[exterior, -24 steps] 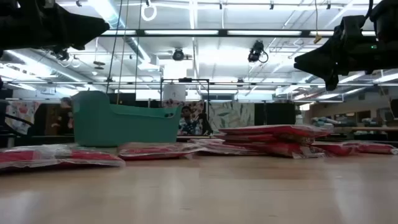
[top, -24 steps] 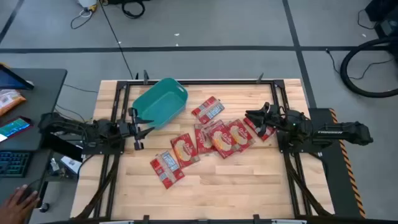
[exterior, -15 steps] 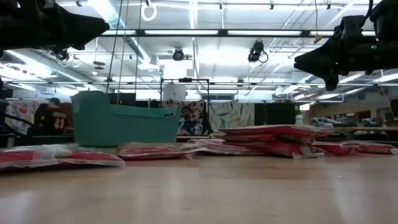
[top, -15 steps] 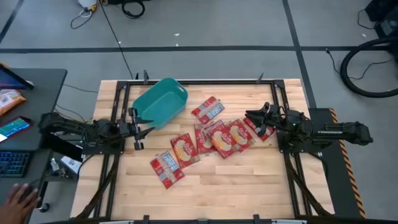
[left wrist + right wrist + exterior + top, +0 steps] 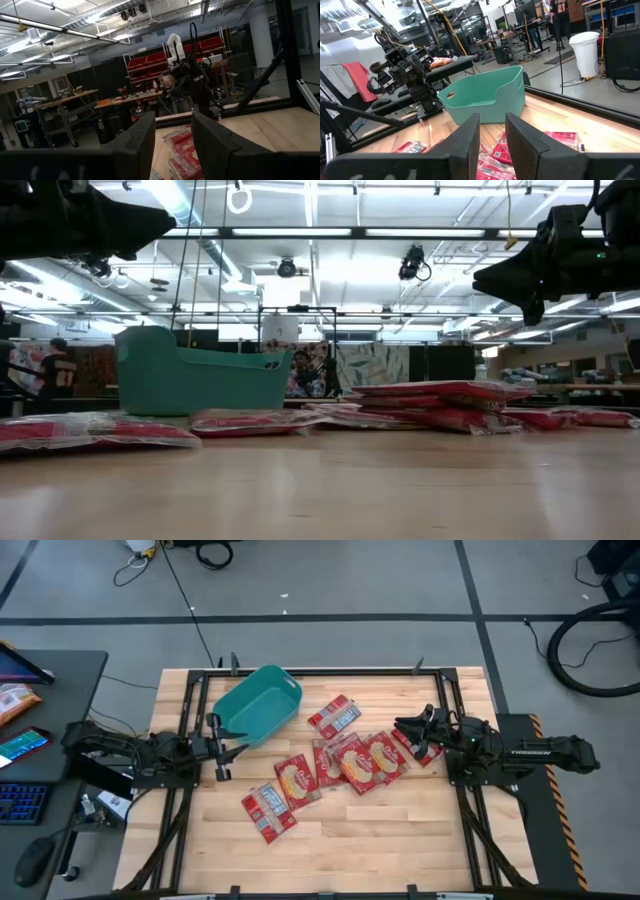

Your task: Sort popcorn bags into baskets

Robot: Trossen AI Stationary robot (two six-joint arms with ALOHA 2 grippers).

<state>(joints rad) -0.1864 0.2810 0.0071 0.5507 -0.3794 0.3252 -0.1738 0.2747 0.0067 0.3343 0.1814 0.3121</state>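
Note:
Several red popcorn bags (image 5: 350,760) lie flat and overlapping mid-table. Single ones lie nearer the tub (image 5: 335,717) and toward the near edge (image 5: 270,810). The teal tub (image 5: 258,705) stands on the table at far left, with nothing showing inside it. My left gripper (image 5: 232,748) hovers open just near-left of the tub, pointing right. My right gripper (image 5: 403,728) hovers open above the right end of the pile, pointing left at the tub (image 5: 487,95). In the low view both grippers (image 5: 160,225) (image 5: 490,278) hang well above the bags (image 5: 440,405).
Black frame rails (image 5: 185,710) (image 5: 445,705) run along the table's left and right sides. Bare wood (image 5: 380,840) stretches along the near edge. A desk at far left holds a keyboard and a mouse (image 5: 35,860). People stand in the room beyond the table (image 5: 60,370).
Both arms have kept still. A person's hand that rested by the mouse on the desk at the near left has drawn out of view. A person in the room behind has walked to the left.

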